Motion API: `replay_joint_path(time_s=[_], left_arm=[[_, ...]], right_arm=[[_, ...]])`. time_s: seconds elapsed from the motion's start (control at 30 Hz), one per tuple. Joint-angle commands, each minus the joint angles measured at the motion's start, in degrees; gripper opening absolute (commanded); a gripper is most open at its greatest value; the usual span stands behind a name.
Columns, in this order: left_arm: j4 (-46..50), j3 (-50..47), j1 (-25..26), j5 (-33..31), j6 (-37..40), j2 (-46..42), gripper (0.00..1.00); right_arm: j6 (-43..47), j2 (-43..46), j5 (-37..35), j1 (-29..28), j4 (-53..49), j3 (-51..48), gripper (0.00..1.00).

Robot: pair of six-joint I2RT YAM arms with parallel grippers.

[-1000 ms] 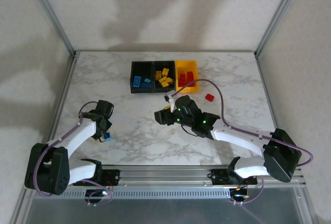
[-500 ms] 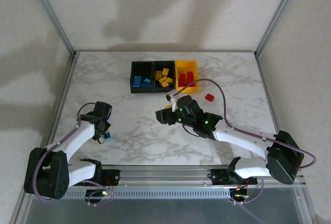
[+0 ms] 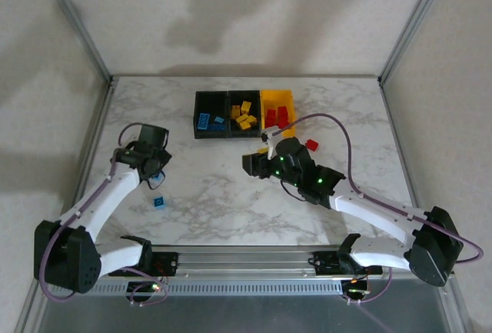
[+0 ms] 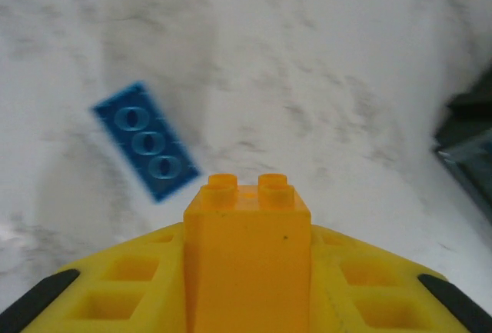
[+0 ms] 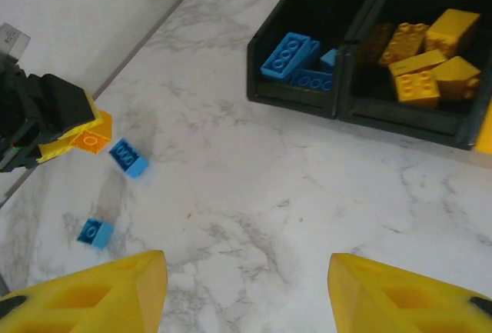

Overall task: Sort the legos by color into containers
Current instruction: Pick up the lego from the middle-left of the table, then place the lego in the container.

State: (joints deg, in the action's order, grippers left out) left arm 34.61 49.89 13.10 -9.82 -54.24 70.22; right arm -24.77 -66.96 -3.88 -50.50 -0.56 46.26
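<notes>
Orange-yellow lego (image 4: pixel 246 248) gripped in left pincer (image 5: pixel 77 133), hovering above blue lego (image 4: pixel 146 141) | right pincer (image 5: pixel 244 291) spread wide, arm stretched forward, angled down

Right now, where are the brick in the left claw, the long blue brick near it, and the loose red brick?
orange brick (image 4: pixel 247 248): left wrist view, its front face.
long blue brick (image 4: pixel 146 142): left wrist view, middle stud.
red brick (image 3: pixel 311 144): top view, its top.

I read this as a lab test cell: marble-print table (image 3: pixel 361 110) boxed in by aluminium posts (image 3: pixel 77 19) and plain white panels (image 3: pixel 246 10), with an extrusion rail (image 3: pixel 246 256) along the table's near edge.
</notes>
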Motion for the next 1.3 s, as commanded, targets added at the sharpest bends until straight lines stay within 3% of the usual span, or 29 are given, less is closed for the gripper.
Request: replay_joint_path(time_s=[0.0, 0.17, 0.43, 0.97, 1.27], left_arm=[[-2.9, 5.9, 4.5, 0.8, -0.1, 5.1, 0.34], [-5.4, 15.5, 11.1, 0.9, 0.1, 15.1, 0.34], [-6.3, 31.8, 16.8, 3.5, 3.7, 30.8, 0.35], [4.8, 66.2, 17.3, 5.3, 11.4, 58.6, 0.36], [7.1, 72.0, 17.3, 4.2, 12.1, 62.3, 0.53]], right_arm=[[-2.1, 2.0, -2.7, 1.4, -2.7, -1.0, 0.57], [-5.0, 2.5, -5.1, 3.8, -6.6, -0.8, 0.57], [-7.5, 2.2, -6.2, 5.8, -8.4, -1.5, 0.58], [-7.7, 2.9, -6.5, 7.1, -9.3, -1.7, 0.57], [-7.6, 5.1, -6.5, 8.7, -10.3, -2.7, 0.58]])
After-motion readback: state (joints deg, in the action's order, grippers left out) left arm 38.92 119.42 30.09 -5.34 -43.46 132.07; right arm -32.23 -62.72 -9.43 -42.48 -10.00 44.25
